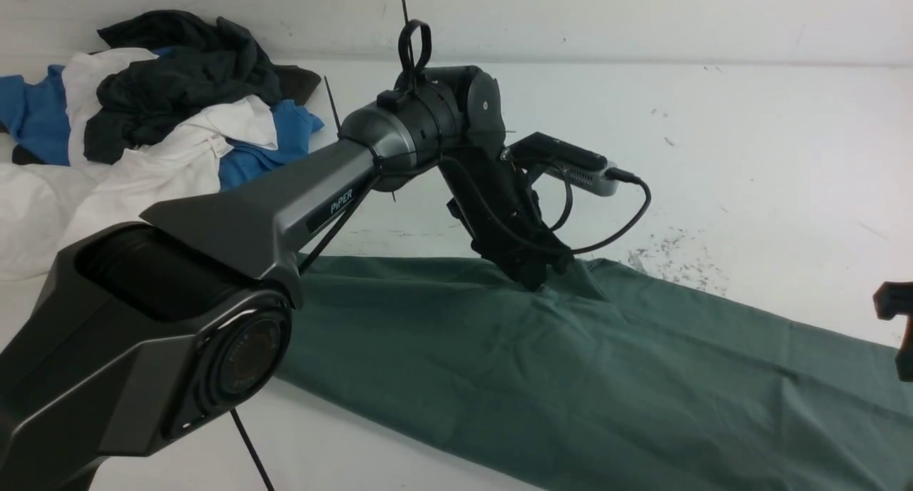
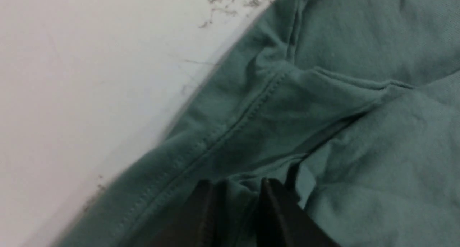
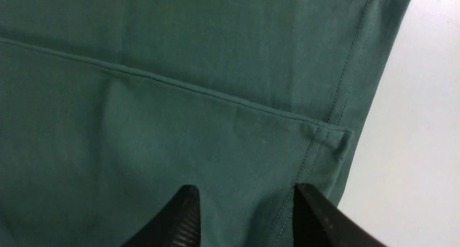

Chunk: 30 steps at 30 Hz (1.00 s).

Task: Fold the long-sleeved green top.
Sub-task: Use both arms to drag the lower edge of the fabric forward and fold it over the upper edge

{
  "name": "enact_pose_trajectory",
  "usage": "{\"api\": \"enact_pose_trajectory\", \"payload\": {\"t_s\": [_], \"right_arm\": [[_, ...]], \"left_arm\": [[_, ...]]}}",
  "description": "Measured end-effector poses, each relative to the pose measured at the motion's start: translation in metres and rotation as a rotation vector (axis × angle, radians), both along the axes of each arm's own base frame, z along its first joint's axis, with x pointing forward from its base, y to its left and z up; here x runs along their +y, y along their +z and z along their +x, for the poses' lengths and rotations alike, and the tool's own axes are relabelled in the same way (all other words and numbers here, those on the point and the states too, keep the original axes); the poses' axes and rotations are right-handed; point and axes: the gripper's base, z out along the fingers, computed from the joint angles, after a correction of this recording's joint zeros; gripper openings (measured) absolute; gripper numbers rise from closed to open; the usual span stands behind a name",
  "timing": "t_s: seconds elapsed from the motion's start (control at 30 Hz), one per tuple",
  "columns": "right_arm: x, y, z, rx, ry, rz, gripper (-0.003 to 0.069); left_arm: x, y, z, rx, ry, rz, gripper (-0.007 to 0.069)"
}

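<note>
The green long-sleeved top (image 1: 570, 362) lies spread across the white table, running from the middle to the right front. My left gripper (image 1: 535, 277) presses down on its far edge. In the left wrist view its fingers stand close together with a bunch of green cloth (image 2: 359, 132) pinched between them, at the left gripper (image 2: 239, 186), beside a stitched seam. My right gripper (image 1: 899, 327) shows only at the right border of the front view. In its wrist view the right gripper (image 3: 246, 191) is open just above the top (image 3: 143, 132), near a hemmed corner.
A pile of blue, white and dark grey garments (image 1: 143, 120) lies at the back left of the table (image 1: 749, 155). A white wall runs along the back. My left arm's large elbow fills the near left of the front view.
</note>
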Motion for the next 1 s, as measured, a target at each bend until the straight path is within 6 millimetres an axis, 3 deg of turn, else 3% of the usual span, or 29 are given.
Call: {"api": "enact_pose_trajectory", "payload": {"t_s": [0.03, 0.13, 0.5, 0.77, 1.0], "right_arm": [[0.0, 0.0, 0.0, 0.0, 0.0, 0.0, 0.0337], [0.0, 0.0, 0.0, -0.001, -0.002, 0.005, 0.0337], [0.001, 0.0, -0.004, 0.043, -0.011, 0.015, 0.0337], [-0.002, -0.001, 0.0, 0.015, 0.003, -0.02, 0.0337], [-0.006, -0.034, 0.012, 0.117, 0.015, -0.029, 0.0337]], "left_arm": [[0.0, 0.0, 0.0, 0.002, -0.005, 0.002, 0.0046], [0.0, 0.0, -0.001, -0.001, -0.016, 0.004, 0.0007], [0.011, 0.034, 0.009, -0.006, -0.017, -0.062, -0.0001], [0.013, 0.04, 0.012, 0.007, 0.0, -0.12, -0.0001], [0.014, 0.04, 0.012, 0.008, 0.002, -0.125, -0.0001]]}}
